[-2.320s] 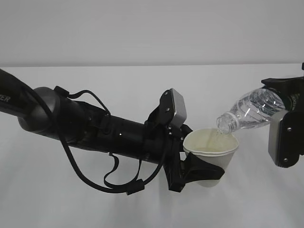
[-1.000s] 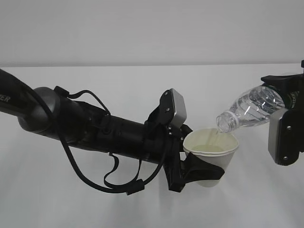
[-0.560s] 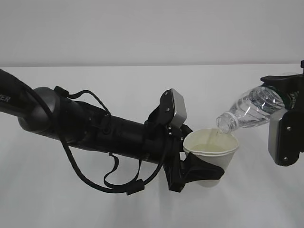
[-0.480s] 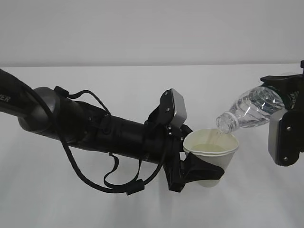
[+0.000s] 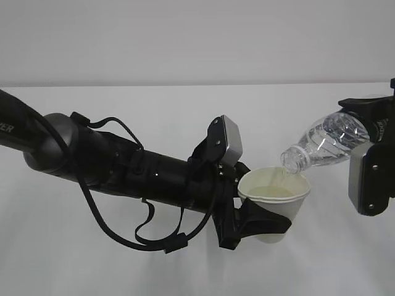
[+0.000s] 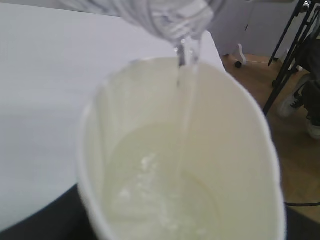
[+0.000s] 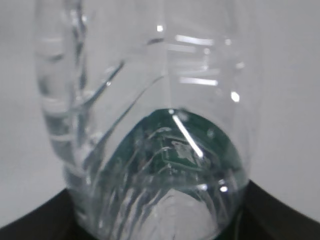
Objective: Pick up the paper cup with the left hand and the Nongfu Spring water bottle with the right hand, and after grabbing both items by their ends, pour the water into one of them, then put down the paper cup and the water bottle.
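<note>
Two arms met over the white worktop (image 5: 123, 259), each carrying one of the task's things clear of the surface. The left hand (image 5: 250, 222) had its jaws clamped about the lower wall of the paper cup (image 5: 274, 206), holding it upright with its mouth open to the top; the cup sat directly beyond those jaws, partly filled. The right hand (image 5: 370, 160) had its jaws closed on the base end of the Nongfu Spring water bottle (image 5: 324, 145), so the bottle stuck out ahead of them with its long axis sloping down toward the cup. The uncapped neck hung just above the cup's far rim without touching it, and a thin stream of the water (image 6: 186, 95) fell from it into the pool inside, as the left wrist view showed plainly. In the right wrist view the bottle's clear ribbed body filled the frame, with little liquid visible in it.

The pour seemed close to done. Judging from this, the next move hinges on the bottle's tilt: the right arm would need to swing the neck upward, away from the rim, before either arm lowers its load to the worktop. The partly filled cup looked the likelier to spill.
</note>
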